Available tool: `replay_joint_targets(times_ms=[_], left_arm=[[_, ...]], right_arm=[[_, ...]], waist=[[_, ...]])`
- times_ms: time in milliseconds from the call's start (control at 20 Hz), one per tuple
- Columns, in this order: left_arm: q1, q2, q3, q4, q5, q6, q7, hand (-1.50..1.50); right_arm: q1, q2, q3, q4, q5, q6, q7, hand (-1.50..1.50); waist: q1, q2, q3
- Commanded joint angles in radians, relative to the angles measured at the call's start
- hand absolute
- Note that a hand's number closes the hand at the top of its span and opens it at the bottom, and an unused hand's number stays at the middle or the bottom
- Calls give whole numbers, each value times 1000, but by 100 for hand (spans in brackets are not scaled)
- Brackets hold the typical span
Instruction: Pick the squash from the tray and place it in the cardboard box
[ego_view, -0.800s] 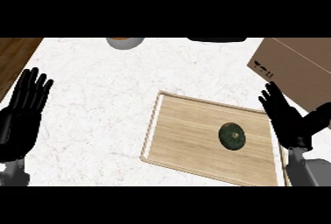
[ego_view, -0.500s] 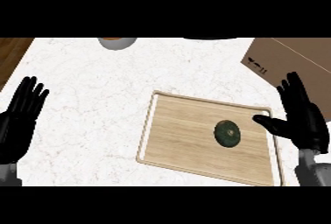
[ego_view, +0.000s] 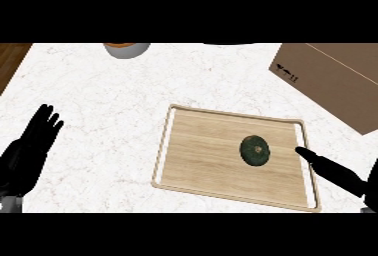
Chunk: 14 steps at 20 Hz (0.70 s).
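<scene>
A dark green round squash (ego_view: 255, 149) lies on the right half of a wooden tray (ego_view: 199, 160) on the white marble counter. My right hand (ego_view: 334, 170) comes in from the lower right with straight fingers, its tip a short way right of the squash, over the tray's right rim, not touching it. A brown cardboard box (ego_view: 336, 82) stands at the upper right, partly cut off by the edge. My left hand (ego_view: 29, 147) rests open at the lower left, fingers up, well away from the tray.
A grey bowl with an orange inside (ego_view: 127, 48) sits at the counter's far edge, upper left. A strip of wooden floor (ego_view: 11, 60) shows past the counter's left edge. Bare marble lies between the tray and the left hand.
The view has shifted, so the tray, squash and box sit slightly further left. My right hand has dropped and turned towards the squash; the left hand sits lower in the frame.
</scene>
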Motion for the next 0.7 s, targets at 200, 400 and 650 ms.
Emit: replay_joint_targets(times_ms=[200,400,650], left_arm=[[-27,16,5,-12,7,-3,52,0],[-35,17,15,-10,22,-13,58,0],[-72,23,-14,-35,8,-24,86,0]], right_arm=[[220,-205,140,-130,355,88,349,-150],[253,-287,157,-160,477,219,586,-150],[168,-333,216,-259,539,460,929,-150]], waist=[[14,13,-9],[35,19,-11],[70,23,-7]])
